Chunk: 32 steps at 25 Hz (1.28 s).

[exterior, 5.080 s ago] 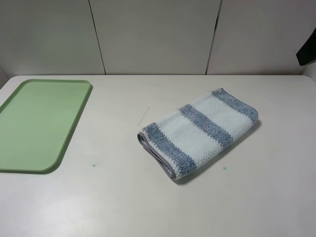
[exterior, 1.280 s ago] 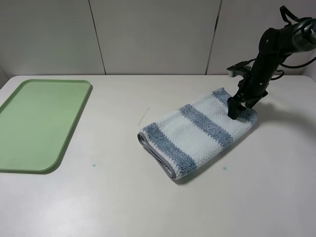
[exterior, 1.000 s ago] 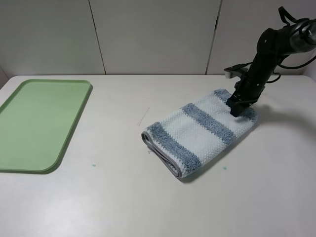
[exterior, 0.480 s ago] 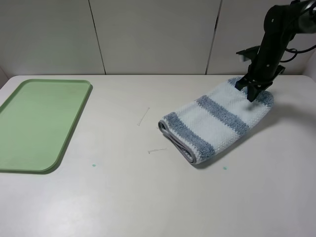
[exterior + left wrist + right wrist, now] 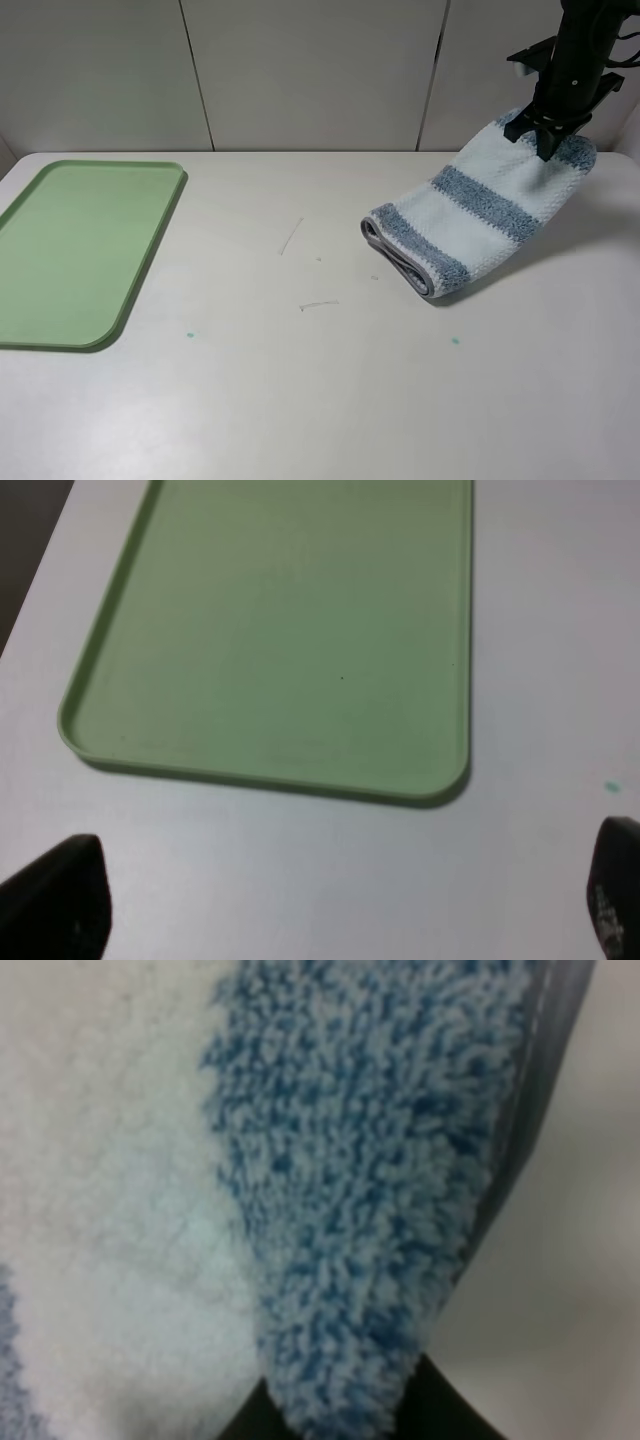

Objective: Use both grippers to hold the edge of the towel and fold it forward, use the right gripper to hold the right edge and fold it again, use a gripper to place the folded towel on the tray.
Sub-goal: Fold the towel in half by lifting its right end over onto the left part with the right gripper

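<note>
One green tray (image 5: 90, 250), towel (image 5: 480, 205) well apart, gripped by right pincer (image 5: 547, 150), left pincer (image 5: 335, 905) spread wide.

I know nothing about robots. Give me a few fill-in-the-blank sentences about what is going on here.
1. The towel has blue-grey and ___ stripes.
2. The right gripper is shut on one end of the towel, and the other end rests on the ___.
3. The tray is pale ___.
4. The left gripper holds nothing, and its fingers stand wide ___.

Missing words: white, table, green, open.
</note>
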Motion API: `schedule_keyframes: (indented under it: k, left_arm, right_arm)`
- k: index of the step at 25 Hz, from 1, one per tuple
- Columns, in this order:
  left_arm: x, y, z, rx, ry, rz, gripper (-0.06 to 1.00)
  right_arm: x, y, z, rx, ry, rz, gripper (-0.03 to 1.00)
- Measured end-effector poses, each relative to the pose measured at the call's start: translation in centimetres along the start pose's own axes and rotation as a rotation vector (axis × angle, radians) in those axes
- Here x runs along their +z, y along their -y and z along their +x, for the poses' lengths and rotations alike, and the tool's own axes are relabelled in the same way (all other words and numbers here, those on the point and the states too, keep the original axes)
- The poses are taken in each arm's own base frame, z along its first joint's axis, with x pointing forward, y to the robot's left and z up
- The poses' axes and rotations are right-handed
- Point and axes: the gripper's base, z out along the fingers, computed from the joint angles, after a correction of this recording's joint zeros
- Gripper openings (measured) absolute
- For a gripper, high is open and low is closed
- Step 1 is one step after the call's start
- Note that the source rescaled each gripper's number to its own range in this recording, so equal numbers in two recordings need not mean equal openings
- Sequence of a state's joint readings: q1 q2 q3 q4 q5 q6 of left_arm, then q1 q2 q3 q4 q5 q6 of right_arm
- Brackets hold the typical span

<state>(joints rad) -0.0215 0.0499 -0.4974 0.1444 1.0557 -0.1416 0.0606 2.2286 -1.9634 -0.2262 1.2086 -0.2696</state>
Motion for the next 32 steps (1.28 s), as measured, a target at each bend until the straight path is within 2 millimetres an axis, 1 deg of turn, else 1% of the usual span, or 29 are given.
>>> schedule_keyframes:
  k: [5,7,9,11,15,22,26,32]
  left_arm:
    - [0.0,0.0,0.0,0.0,0.0,0.0,0.95]
    - [0.0,0.0,0.0,0.0,0.0,0.0,0.95]
    - [0.0,0.0,0.0,0.0,0.0,-0.001,0.95]
    - [0.0,0.0,0.0,0.0,0.0,-0.001,0.95]
    - [0.0,0.0,0.0,0.0,0.0,-0.001,0.95]
    - [0.0,0.0,0.0,0.0,0.0,-0.001,0.95]
    - [0.0,0.0,0.0,0.0,0.0,-0.001,0.95]
    - [0.0,0.0,0.0,0.0,0.0,-0.001,0.94]
  right_arm:
    - [-2.9,0.1,0.2,0.03,0.065,-0.028,0.07]
    - [-3.8,-0.2,0.2,0.036,0.091,-0.045,0.07]
    - [-4.4,-0.7,0.0,0.029,0.106,-0.054,0.07]
    - [-4.7,-1.7,-0.4,0.006,0.112,-0.057,0.07]
    - [-4.4,-4.3,-0.6,-0.064,0.083,-0.04,0.07]
    - [-2.8,-8.5,0.0,-0.145,0.0,-0.061,0.07]
    - [-2.9,-10.8,-0.1,-0.195,-0.005,-0.072,0.07]
    - [-3.5,-13.7,-0.3,-0.239,0.009,-0.107,0.07]
